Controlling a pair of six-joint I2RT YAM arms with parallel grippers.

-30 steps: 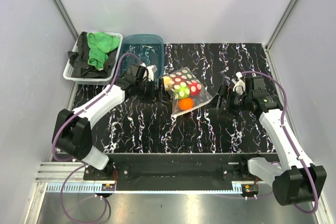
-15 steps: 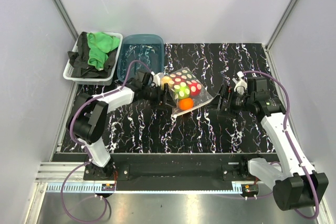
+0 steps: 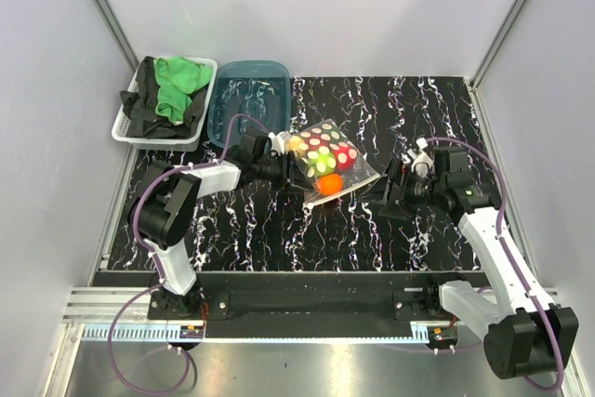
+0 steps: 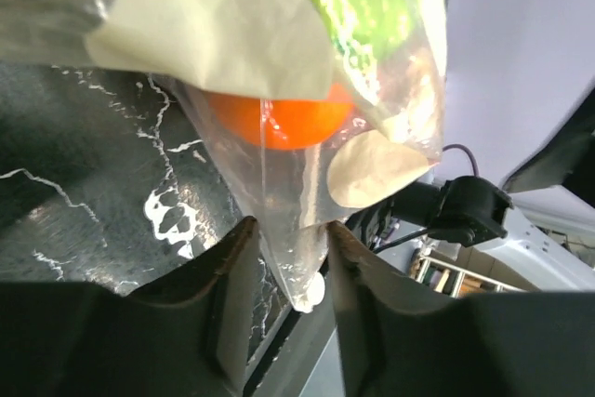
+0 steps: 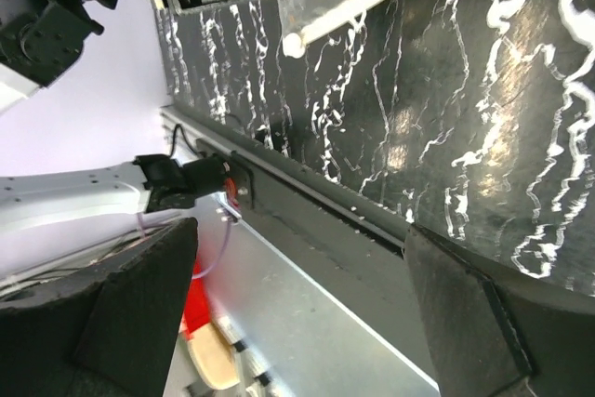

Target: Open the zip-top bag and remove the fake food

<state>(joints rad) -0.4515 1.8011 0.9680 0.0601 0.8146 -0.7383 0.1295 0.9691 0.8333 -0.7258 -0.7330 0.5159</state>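
Near edge: both arm bases are bolted at the front of the black marbled table.

Right gripper: hovers well above the table, just to the right of the zip-top bag and clear of it. In the right wrist view its fingers are spread wide with nothing between them, only bare table and the front rail. The bag's white edge strip runs across the top of that view, with a sliver of orange fruit above it.

Left gripper: at the bag's left side. In the left wrist view the jaws stand either side of a hanging corner of the film. There is a gap around the plastic, so I read them as straddling it and not clamped.

Bag: lies mid-table between the two grippers, slightly bunched.

Fake food: all of it sits inside the bag. The orange piece is nearest the left fingers, with lime green, red and yellow pieces behind it.

Far left: teal tub, then a white basket holding green and black cloths.

Progress, as judged:
- No firm grip is made yet.
- The seal looks unopened.
- No fruit is out.
- Left to do: pinch both sides, pull the mouth apart, take out each piece.
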